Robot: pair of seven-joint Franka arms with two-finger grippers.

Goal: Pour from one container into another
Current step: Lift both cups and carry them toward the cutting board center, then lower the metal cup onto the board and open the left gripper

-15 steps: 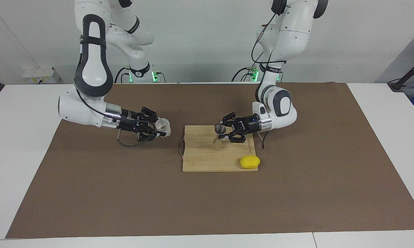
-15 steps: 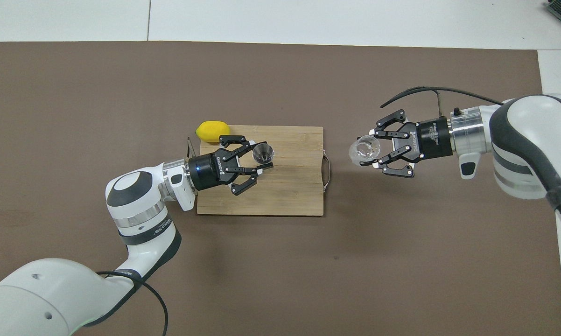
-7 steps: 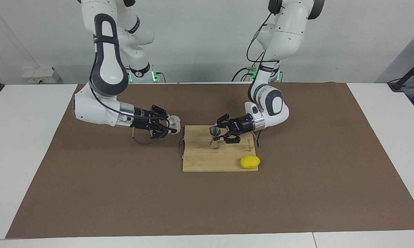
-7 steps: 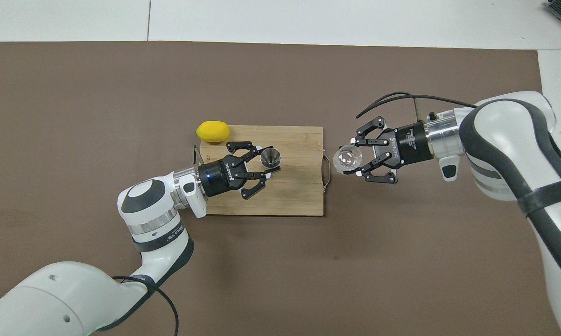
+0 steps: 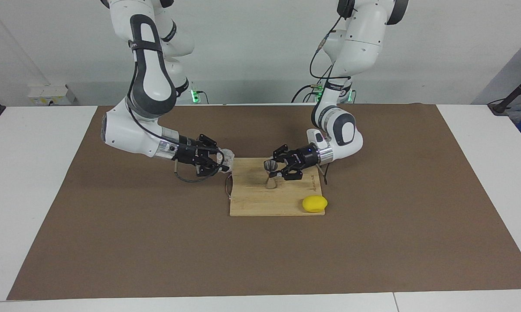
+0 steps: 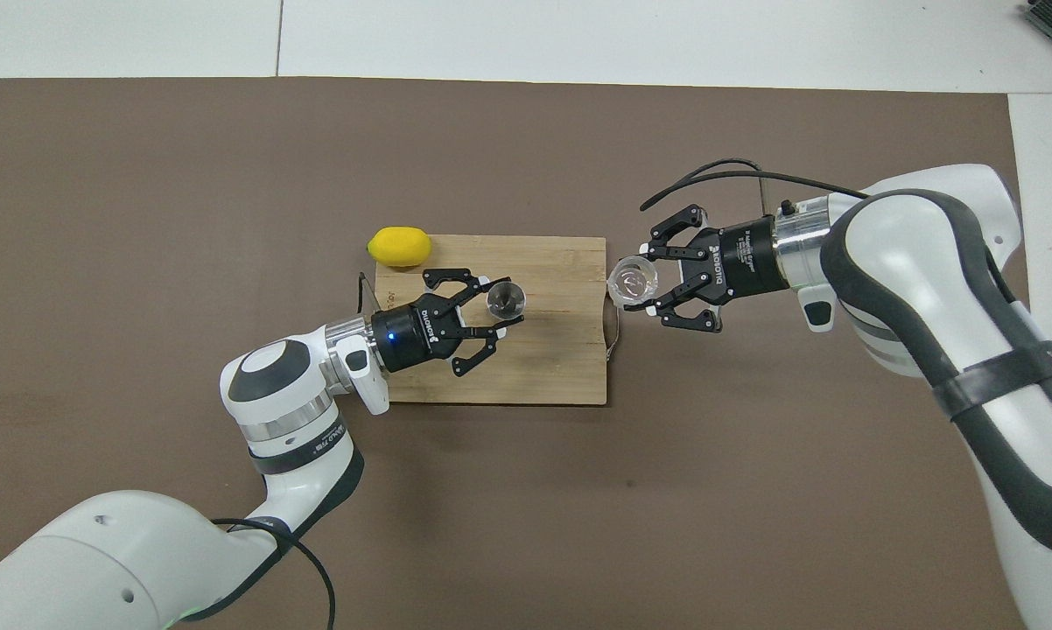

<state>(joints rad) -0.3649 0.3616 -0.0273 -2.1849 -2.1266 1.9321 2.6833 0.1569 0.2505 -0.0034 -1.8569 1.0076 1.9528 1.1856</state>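
In the facing view, nearest the camera, a yellow lemon [image 5: 314, 203] sits at the lower right corner of a wooden cutting board [image 5: 252, 201], which lies mid-frame on a brown mat [image 5: 260, 255] covering a white table [image 5: 26, 173].

Higher on the board stands the steel jigger [image 5: 270, 174], hourglass-shaped and upright, its foot seemingly resting on the wood. The left gripper [image 5: 280, 169] comes in from the right of the frame and is closed on the jigger around its upper cup.

Just left of the board's wire handle, the right gripper [image 5: 222, 161] reaches in from the frame's left, clamped sideways on the clear glass tumbler [image 5: 226, 157], which hangs above the mat at the board's edge, roughly upright. In the overhead view the tumbler [image 6: 633, 283] appears at the board's right edge, mouth upward; any contents cannot be made out.

The tumbler looks rigid, smooth and breakable, probably heavy for its size with thick walls; a grip across its faceted sides suits it. The jigger is likely light, hard and easily tipped, so holding the upper cup steadies it for pouring.
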